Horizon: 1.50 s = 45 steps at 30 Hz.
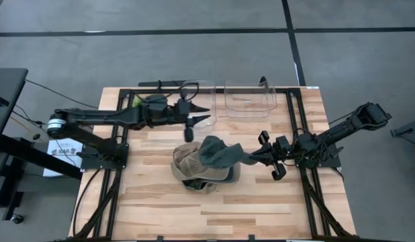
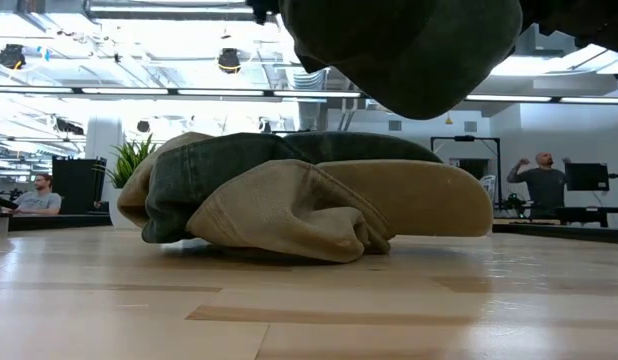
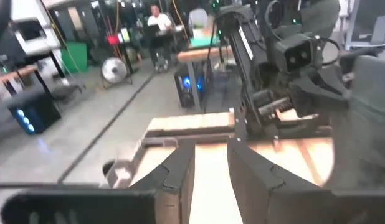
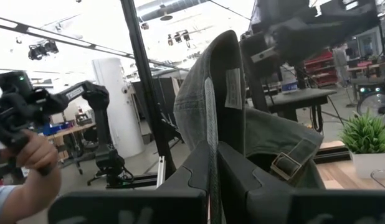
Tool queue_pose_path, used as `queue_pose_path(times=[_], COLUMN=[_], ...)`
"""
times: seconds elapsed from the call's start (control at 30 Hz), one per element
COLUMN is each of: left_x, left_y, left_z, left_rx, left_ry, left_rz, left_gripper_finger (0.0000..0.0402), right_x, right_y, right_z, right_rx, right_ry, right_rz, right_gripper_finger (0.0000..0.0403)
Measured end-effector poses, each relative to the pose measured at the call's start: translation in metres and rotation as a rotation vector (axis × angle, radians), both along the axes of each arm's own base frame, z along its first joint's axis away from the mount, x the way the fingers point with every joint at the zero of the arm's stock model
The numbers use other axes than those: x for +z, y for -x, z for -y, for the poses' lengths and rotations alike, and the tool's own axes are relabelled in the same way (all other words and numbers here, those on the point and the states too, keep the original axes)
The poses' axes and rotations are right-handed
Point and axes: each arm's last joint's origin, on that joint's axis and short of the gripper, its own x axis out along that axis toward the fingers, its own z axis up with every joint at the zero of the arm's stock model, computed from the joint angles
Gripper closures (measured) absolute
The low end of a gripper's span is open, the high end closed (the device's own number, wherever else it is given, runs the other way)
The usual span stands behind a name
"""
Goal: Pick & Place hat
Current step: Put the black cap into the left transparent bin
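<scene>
Grey-green denim hat (image 1: pixel 217 153) is hanging clamped in the right claw (image 1: pixel 253 157), stretching lengthwise away from its fingertips over a tan hat pile (image 1: pixel 194 171) on the wooden table (image 1: pixel 261 202); left claw (image 1: pixel 196 114) is moving, fingers slightly apart.

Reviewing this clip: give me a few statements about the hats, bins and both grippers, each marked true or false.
1. The right gripper is shut on the dark green hat. True.
2. The tan hat sits inside a clear bin. False: it lies on the wooden table, in the pile under the green hat.
3. The left gripper holds a hat. False: nothing shows between its fingers; it hovers beside the pile.
4. Two clear bins stand at the table's far edge. True.
5. The green hat lies flat on the table. False: its held end is lifted.
</scene>
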Motion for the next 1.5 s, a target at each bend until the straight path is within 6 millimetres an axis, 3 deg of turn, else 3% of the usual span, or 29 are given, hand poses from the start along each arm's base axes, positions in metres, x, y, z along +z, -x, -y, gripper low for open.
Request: queue_pose_path(times=[0.27, 0.57, 0.8, 0.97, 1.3, 1.5], left_x=[0.010, -0.015, -0.034, -0.040, -0.055, -0.055], left_y=[0.042, 0.064, 0.063, 0.062, 0.042, 0.036], left_z=[0.007, 0.035, 0.057, 0.066, 0.067, 0.066], left_rx=[0.002, -0.246, -0.345, -0.408, -0.346, -0.315], left_ry=[0.104, 0.201, 0.180, 0.056, -0.120, -0.136], left_rz=[-0.110, -0.167, -0.203, -0.178, -0.136, -0.104], left_gripper_finger=[0.0309, 0.0309, 0.0309, 0.0309, 0.0309, 0.0309], right_x=[0.000, 0.000, 0.000, 0.000, 0.000, -0.001], right_y=[0.000, 0.000, 0.000, 0.000, 0.000, 0.000], right_z=[0.000, 0.000, 0.000, 0.000, 0.000, 0.000], right_rx=[0.000, 0.000, -0.001, -0.001, -0.001, -0.001], right_ry=[0.000, 0.000, 0.000, 0.000, 0.001, 0.001], right_rz=[0.000, 0.000, 0.000, 0.000, -0.004, -0.007], right_gripper_finger=[0.0395, 0.0395, 0.0395, 0.0395, 0.0395, 0.0395])
